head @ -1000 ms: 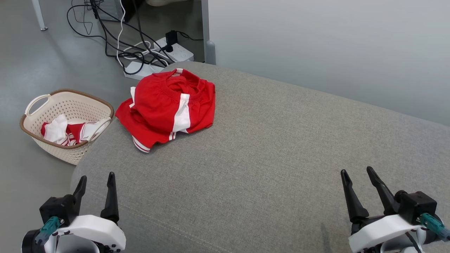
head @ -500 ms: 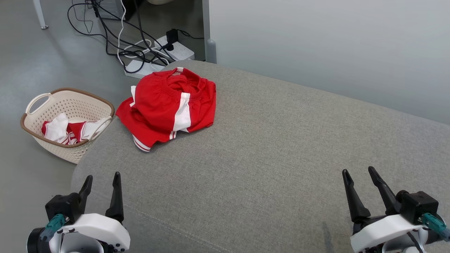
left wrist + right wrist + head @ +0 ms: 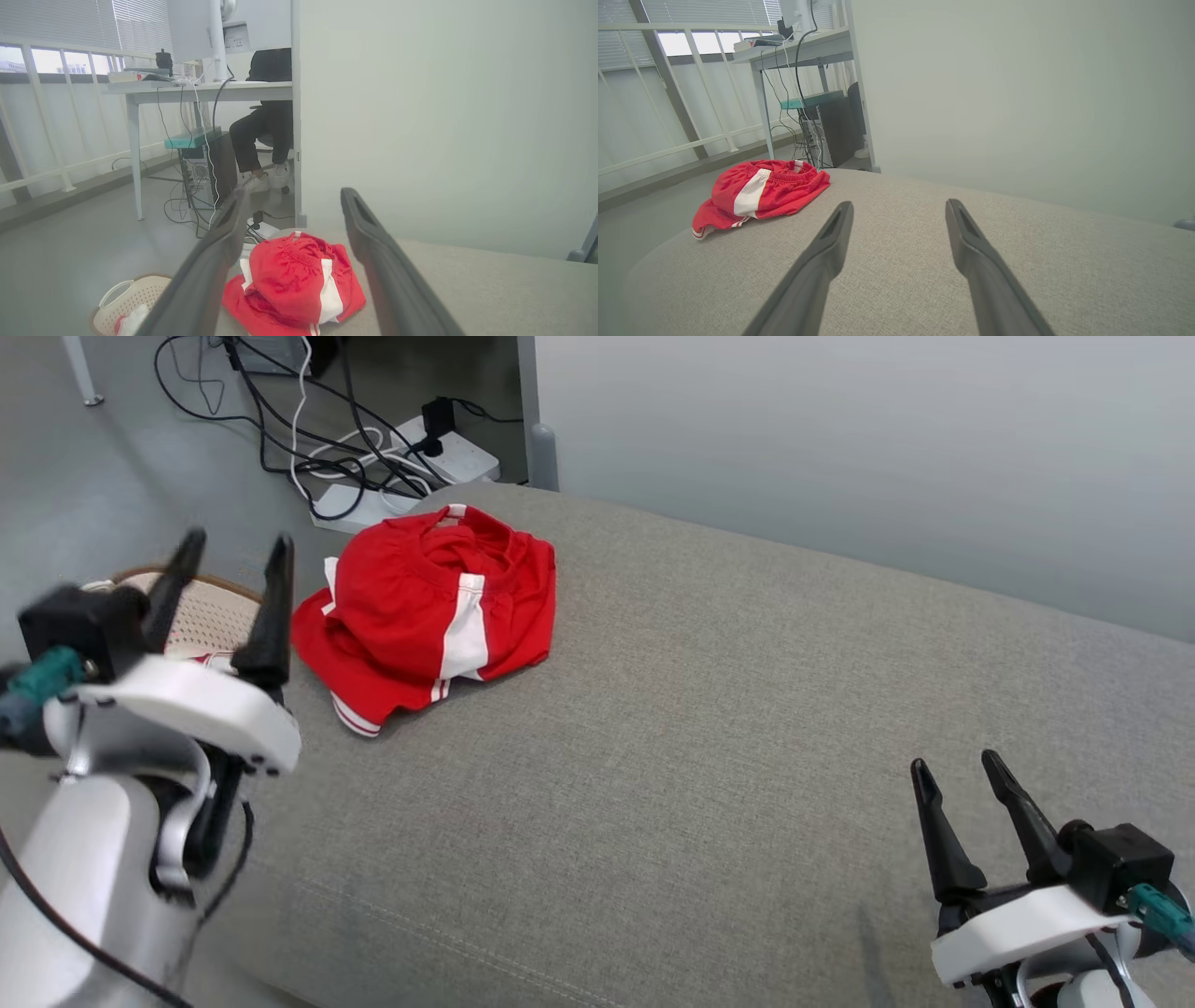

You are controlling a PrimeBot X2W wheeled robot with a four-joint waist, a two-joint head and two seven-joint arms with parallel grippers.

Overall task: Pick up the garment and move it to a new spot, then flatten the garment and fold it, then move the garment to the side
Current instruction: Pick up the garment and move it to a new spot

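- Judged step: reaching for the pick-up. The left pincer (image 3: 235,555), fingers spread and empty, hovers at the frame's left, near the crumpled red cloth shorts with white side stripes (image 3: 420,607). It would do best to drop onto a raised fold and pinch firmly.
- The right pincer (image 3: 954,779), likewise spread and empty, sits lower right, well apart.
- The shorts lie bunched upper left on the grey fabric cushion (image 3: 709,728), gathered waistband at the far side, striped hem nearest.

left gripper (image 3: 237,538) | lifts from lower-left corner up toward garment (image 3: 401,607), now overlaps basket (image 3: 210,616) | head camera shifts slightly
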